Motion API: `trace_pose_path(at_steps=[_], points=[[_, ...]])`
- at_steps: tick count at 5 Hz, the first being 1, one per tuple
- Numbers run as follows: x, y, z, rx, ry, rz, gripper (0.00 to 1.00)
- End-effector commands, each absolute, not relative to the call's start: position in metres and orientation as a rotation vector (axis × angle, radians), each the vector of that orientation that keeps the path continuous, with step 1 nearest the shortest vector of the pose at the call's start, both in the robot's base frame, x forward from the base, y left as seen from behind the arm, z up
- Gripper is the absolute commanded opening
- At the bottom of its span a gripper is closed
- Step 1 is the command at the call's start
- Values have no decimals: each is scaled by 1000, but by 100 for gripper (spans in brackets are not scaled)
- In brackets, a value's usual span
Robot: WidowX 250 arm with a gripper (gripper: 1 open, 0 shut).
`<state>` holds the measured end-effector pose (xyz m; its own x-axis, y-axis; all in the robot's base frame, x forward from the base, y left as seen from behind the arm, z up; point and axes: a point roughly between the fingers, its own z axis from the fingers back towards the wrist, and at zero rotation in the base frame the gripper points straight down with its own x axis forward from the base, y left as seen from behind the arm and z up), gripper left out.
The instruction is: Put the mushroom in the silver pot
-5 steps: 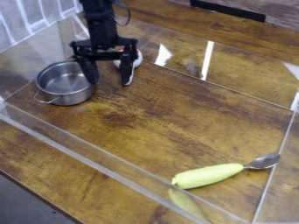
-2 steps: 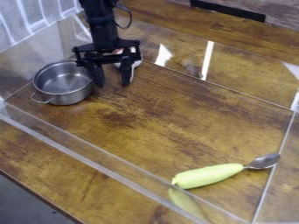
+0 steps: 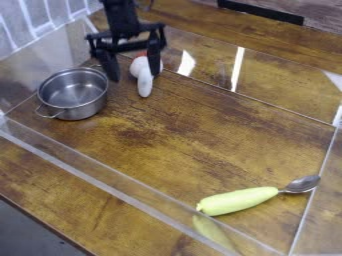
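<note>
Nearest, well apart from gripper, toward lower right: metal spoon with thick yellow-green handle [image 3: 237,201], lying on wooden table [image 3: 201,130]. Clear wall [image 3: 94,186] along front edge. Farther back, down-left of gripper: silver pot [image 3: 74,92], upright, nothing seen inside. Just below and between fingers: mushroom [image 3: 142,76], pale stem showing, lying on table right of pot, apart from it. At rear: gripper [image 3: 127,52], black, pointing down, jaws spread wide, holding nothing.

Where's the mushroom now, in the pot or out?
Out. The mushroom lies on the table right of the pot, which looks empty; the open gripper is above it.
</note>
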<state>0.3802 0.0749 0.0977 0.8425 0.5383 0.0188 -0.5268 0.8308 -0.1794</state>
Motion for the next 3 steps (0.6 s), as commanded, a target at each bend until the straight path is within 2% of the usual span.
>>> trace_pose_path(at_steps=[1, 3], points=[[387, 73, 128, -173, -175, 639, 100], [402, 82, 109, -168, -164, 740, 100]])
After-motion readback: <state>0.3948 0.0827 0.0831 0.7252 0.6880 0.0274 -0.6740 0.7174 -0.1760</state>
